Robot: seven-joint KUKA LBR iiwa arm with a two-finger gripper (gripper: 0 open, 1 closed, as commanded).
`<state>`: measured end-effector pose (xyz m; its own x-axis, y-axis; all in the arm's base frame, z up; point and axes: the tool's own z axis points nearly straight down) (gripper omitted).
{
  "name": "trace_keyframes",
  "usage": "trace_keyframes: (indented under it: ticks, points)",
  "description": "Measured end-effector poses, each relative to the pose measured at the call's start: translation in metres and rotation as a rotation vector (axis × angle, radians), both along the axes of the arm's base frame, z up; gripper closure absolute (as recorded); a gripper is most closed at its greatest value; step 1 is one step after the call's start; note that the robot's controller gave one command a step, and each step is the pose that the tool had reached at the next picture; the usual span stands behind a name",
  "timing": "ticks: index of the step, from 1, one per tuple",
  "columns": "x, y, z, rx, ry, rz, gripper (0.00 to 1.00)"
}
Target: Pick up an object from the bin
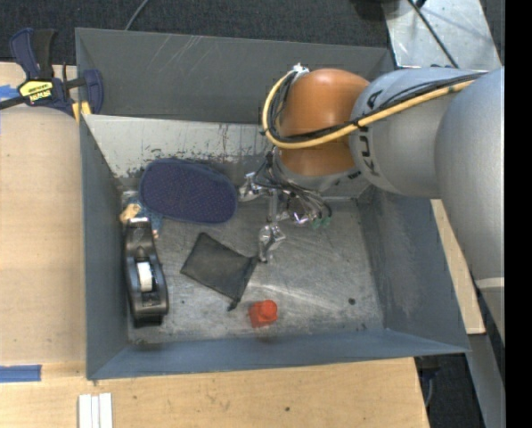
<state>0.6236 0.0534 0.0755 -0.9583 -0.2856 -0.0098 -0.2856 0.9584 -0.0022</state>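
Gripper [267, 239] low in mid-bin, just above the right corner of a flat dark grey square sheet [214, 266].
How far it is open: cannot tell; nothing seen held. Sheet probably light, thin and limp; likely best pinched at that exposed corner.

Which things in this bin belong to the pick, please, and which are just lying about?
Likely in play: end effector; dark flat square, the thing nearest it.
Lying about: blue oval pad; black tape dispenser; small red lump.
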Motion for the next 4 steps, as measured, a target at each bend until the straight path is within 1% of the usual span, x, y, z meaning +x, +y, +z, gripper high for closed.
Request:
trace_keyframes:
  ticks: [1, 2, 3, 4]
  points:
    - [-0.012, 0.048, 0.000, -0.003, 0.001, 0.139, 0.00]
    - [-0.014, 0.036, 0.017, -0.002, 0.003, 0.237, 0.00]
    - [0.001, 0.096, 0.052, -0.001, 0.004, 0.243, 0.00]
    - [-0.013, 0.109, -0.002, -0.005, 0.001, 0.345, 0.00]
